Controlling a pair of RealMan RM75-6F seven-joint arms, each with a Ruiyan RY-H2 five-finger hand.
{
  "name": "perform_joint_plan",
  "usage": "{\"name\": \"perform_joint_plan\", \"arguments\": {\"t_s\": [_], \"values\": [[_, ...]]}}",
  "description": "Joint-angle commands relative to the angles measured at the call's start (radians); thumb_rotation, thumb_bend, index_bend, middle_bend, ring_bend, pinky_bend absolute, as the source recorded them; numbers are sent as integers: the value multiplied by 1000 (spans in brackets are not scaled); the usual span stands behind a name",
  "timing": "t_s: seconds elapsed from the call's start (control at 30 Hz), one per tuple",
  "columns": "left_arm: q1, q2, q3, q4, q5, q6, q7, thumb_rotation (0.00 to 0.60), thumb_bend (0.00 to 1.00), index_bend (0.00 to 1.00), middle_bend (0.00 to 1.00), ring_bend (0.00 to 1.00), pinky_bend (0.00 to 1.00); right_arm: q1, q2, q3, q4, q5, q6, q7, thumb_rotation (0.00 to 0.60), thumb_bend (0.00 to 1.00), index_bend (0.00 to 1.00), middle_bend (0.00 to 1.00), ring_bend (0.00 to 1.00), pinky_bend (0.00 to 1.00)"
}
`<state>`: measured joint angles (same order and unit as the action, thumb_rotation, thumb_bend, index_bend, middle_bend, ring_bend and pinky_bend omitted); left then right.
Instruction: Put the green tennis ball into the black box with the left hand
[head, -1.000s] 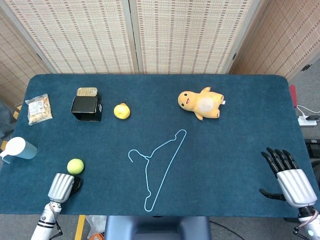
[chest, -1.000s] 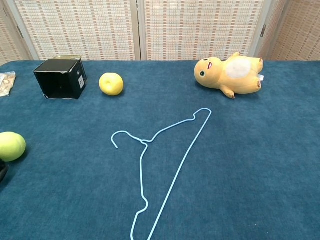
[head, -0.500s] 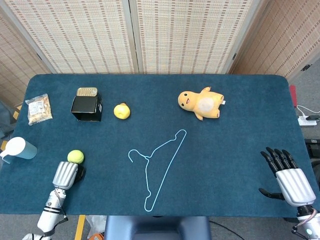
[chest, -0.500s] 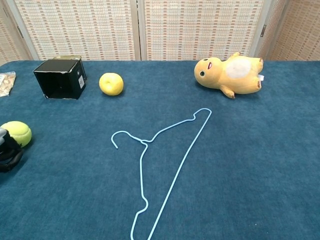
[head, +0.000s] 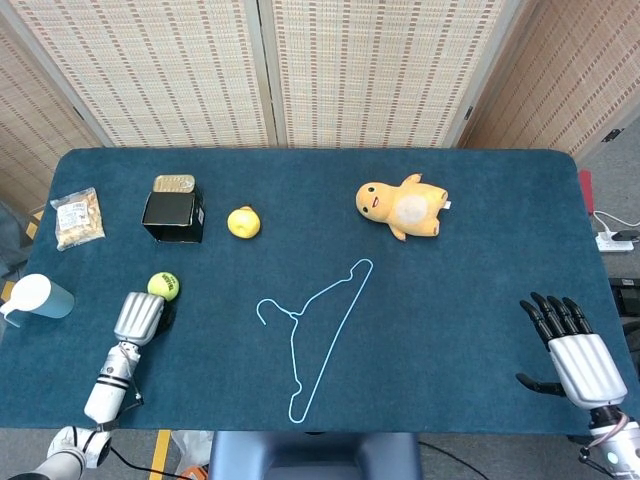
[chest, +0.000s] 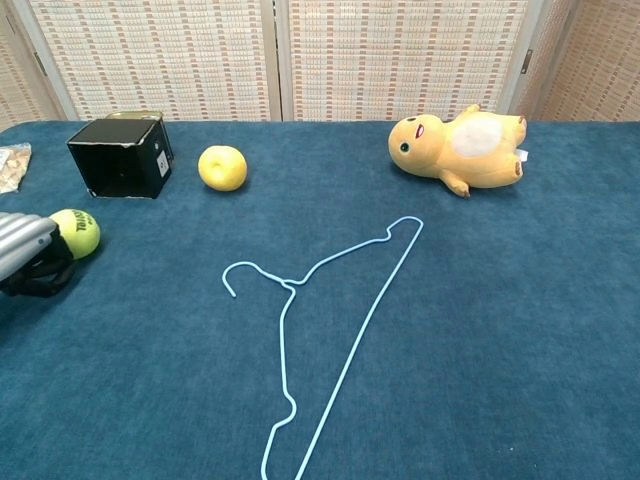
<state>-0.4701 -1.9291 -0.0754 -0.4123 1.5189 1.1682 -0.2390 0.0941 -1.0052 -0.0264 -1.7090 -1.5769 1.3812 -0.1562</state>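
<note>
One hanger (head: 317, 334); one plush toy (head: 403, 208).

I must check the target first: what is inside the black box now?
The black box lies on its side; its dark interior shows nothing in it, though the deepest part is too shadowed to tell. The tennis ball is outside, by the left hand.

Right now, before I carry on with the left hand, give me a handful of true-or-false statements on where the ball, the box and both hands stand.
1. The green tennis ball is inside the black box. False: it sits on the table, nearer the robot than the box.
2. The left hand is right behind the ball, on the robot's side. True.
3. The right hand holds the blue hanger. False: it holds nothing, fingers apart, far from the hanger.
4. A yellow fruit lies beside the box. True.
5. The plush toy is upright. False: it lies on its back.
</note>
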Motion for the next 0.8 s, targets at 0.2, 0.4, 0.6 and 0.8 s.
{"name": "perform_joint_plan", "arguments": {"t_s": [0.2,0.4,0.6,0.8], "values": [[-85,-37,-37,78,-40,-84,-73,600,851,1000,1000,1000,1000,11,-8,9,-8,26,-24,-28,600,0,0,0,0,0],[-137,-42,-60,79,-61,-113,-97,600,854,1000,1000,1000,1000,18,-11,18,-11,49,-34,-38,600,0,0,0,0,0],[-170,-39,-66,56,-72,-143,-111,600,856,1000,1000,1000,1000,28,-15,26,-13,73,-53,-51,600,0,0,0,0,0],[-190,-46,-65,53,-74,-145,-104,600,858,1000,1000,1000,1000,36,-17,31,-18,95,-67,-65,600,0,0,0,0,0]]}}
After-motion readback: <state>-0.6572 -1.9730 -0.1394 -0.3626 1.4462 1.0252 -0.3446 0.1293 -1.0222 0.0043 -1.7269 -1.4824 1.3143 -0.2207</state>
